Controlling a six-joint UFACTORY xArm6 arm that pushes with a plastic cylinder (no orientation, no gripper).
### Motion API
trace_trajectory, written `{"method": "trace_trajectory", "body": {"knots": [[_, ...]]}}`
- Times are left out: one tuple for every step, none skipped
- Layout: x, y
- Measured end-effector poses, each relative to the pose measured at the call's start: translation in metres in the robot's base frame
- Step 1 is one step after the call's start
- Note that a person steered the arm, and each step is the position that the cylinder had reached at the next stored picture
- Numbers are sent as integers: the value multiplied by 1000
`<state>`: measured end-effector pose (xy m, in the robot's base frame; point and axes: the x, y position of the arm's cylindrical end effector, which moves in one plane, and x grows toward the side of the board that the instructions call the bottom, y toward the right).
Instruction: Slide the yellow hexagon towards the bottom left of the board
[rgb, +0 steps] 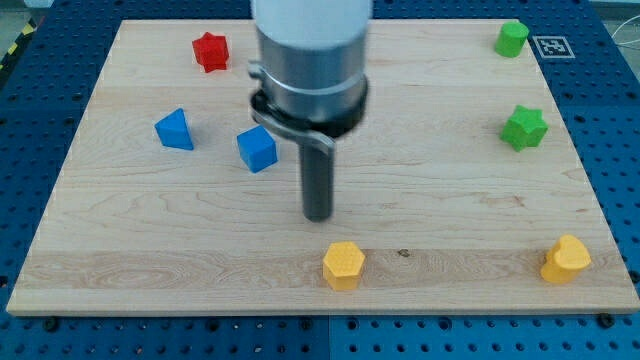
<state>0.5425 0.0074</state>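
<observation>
Camera view, single frame. A wooden board (420, 200) lies on a blue perforated table (620, 130). 7 blocks are on the board.

End effector: a straight dark rod with no jaws, hanging from a grey cylindrical arm housing (310, 60). It holds nothing. My tip (318, 216) sits on bare wood near the board's middle, touching no block.

Task item: the yellow hexagon (343, 265) rests near the view's bottom edge, slightly right of centre. It lies below my tip and a little toward the view's right, with a clear strip of wood between them. It is upright and not in contact with anything but the board.

Other blocks:
- A blue cube (257, 149) stands to the view's left of the rod, higher up than my tip, just beside the arm housing as seen from here.
- A blue block (175, 130) of wedge-like shape stands further left, apart from the cube.
- A red star-like block (210, 51) sits near the view's top left.
- A green block (512, 38), shape uncertain, sits at the view's top right, beside a black-and-white marker tag (553, 46) on the board corner.
- A green star (524, 128) sits at the right edge, mid-height.
- A 2nd yellow block (566, 260), shape uncertain, sits at the view's bottom right, well apart from the hexagon.
</observation>
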Motion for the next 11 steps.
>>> {"method": "trace_trajectory", "body": {"knots": [[28, 45], [-16, 51], [-24, 86], [5, 142], [69, 157], [76, 149], [76, 149], [76, 126], [77, 78], [76, 11], [76, -58]]}}
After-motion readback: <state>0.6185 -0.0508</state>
